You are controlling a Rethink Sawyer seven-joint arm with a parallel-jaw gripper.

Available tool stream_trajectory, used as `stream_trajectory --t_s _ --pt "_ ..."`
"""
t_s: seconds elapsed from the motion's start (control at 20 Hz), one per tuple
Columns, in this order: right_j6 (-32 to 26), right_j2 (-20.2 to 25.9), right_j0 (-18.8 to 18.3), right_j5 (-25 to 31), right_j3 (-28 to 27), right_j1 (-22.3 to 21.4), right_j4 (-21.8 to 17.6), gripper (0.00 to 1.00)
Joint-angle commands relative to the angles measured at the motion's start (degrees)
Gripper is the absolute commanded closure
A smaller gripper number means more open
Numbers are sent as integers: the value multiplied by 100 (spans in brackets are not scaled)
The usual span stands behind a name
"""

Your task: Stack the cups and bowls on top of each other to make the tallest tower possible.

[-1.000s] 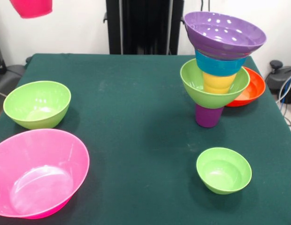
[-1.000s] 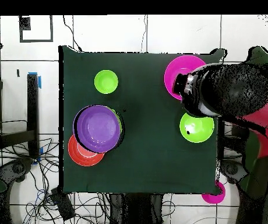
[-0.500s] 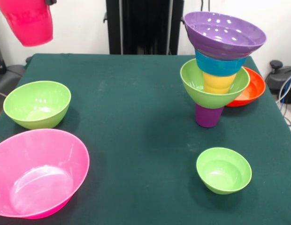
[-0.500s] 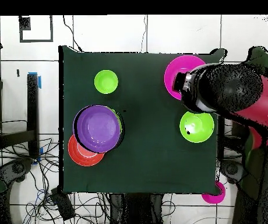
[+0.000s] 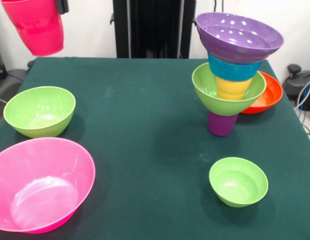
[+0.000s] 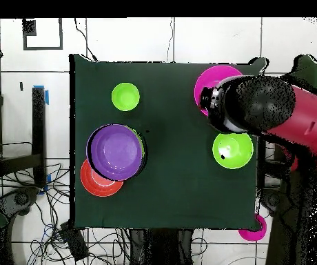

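Observation:
The tower stands at the right: a purple cup (image 5: 222, 123) as base, then a lime green bowl (image 5: 227, 95), a yellow cup (image 5: 232, 87), a blue bowl (image 5: 234, 70) and a wide purple bowl (image 5: 240, 36) (image 6: 116, 152) on top, tilted a little. A red cup (image 5: 37, 25) hangs in the air above the large pink bowl, tilted, and my gripper (image 5: 54, 5) is shut on its rim. Only one dark finger (image 5: 61, 6) shows at the top edge. From overhead, the cup (image 6: 252, 231) is mostly hidden under the gripper.
An orange-red bowl (image 5: 269, 94) (image 6: 92, 183) sits behind the tower. A small green bowl (image 5: 238, 181) (image 6: 125, 96) lies near the front right. A green bowl (image 5: 40, 111) (image 6: 233, 150) and a large pink bowl (image 5: 40, 182) (image 6: 209, 79) stand at the left; the arm (image 6: 264, 107) covers part of the pink one.
The red cup has come down further into the front view and shifted a little right. The arm has moved down over the pink bowl. The tower and bowls have not moved.

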Motion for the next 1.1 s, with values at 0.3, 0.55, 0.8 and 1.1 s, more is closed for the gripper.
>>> stream_trajectory --t_s 0.3,0.55,0.8,1.1 --pt "-95 151 816 907 158 -389 -542 100" --pt "152 39 1027 1016 118 -484 -542 100" --pt "218 -26 1151 1292 91 -652 -461 100" --pt "913 -116 1514 1234 249 -666 -240 100"
